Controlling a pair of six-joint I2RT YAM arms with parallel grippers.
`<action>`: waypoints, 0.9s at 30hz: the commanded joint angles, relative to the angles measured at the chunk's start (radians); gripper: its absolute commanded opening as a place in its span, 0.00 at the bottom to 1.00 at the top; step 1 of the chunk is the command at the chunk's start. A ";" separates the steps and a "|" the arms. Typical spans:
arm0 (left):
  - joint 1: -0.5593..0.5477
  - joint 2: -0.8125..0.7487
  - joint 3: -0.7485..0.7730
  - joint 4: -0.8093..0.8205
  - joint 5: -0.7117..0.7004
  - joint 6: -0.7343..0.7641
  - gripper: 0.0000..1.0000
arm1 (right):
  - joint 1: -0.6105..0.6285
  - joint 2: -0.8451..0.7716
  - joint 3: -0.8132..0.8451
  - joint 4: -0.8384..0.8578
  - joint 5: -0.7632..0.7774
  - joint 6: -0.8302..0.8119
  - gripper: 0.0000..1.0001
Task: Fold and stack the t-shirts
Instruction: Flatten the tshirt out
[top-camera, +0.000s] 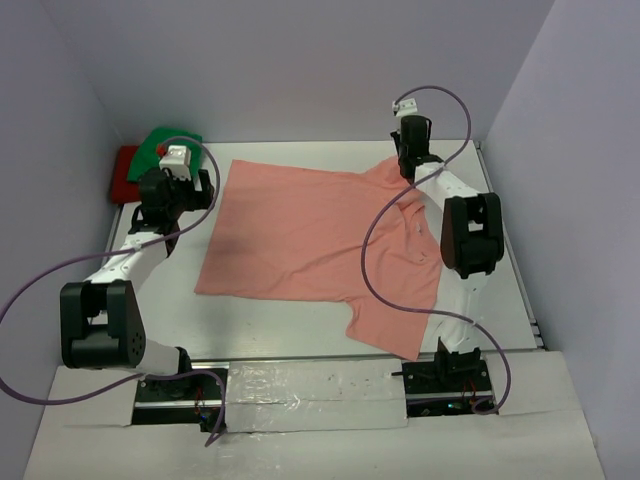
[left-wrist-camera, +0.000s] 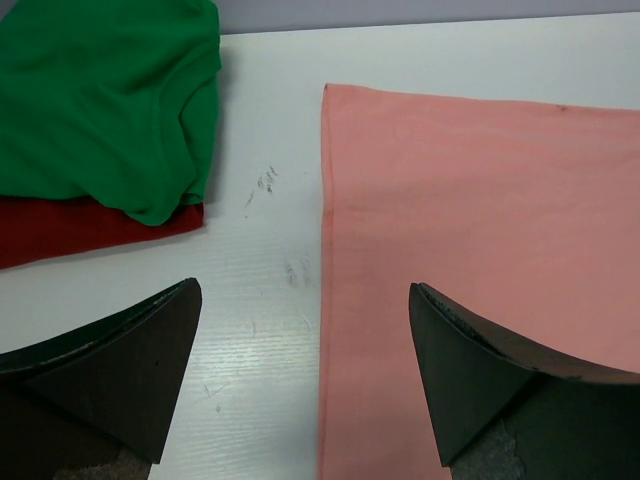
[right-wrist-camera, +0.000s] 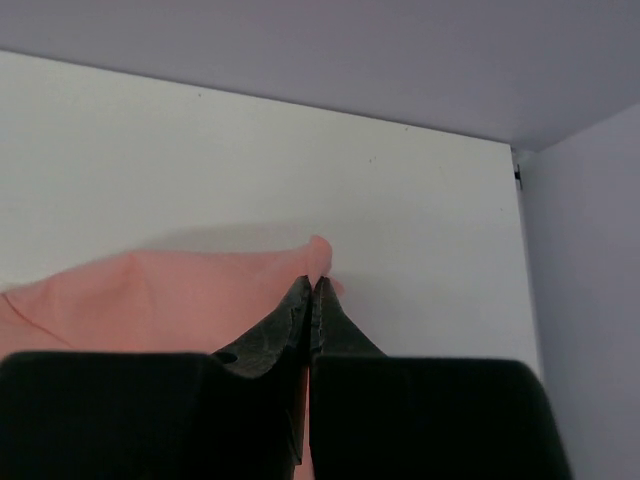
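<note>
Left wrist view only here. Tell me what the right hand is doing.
Observer: The right hand is shut on the far-right tip of the salmon-pink t-shirt.
Operator: Describe how the rest of it lies.
Observer: Spread out unfolded on the table, with its near sleeve beside the right arm.
Operator: Place the stack for me.
Observer: The green t-shirt lies on the red t-shirt in the table's far left corner.
</note>
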 joint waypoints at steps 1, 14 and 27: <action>-0.009 -0.046 0.000 0.063 0.030 -0.015 0.94 | 0.007 -0.154 -0.090 0.108 0.104 -0.053 0.00; -0.015 0.358 0.276 0.068 0.067 0.036 0.93 | 0.007 -0.183 -0.072 0.044 0.066 -0.040 0.00; -0.014 0.911 1.032 -0.231 0.172 -0.017 0.94 | 0.007 -0.243 -0.119 -0.015 0.057 0.003 0.00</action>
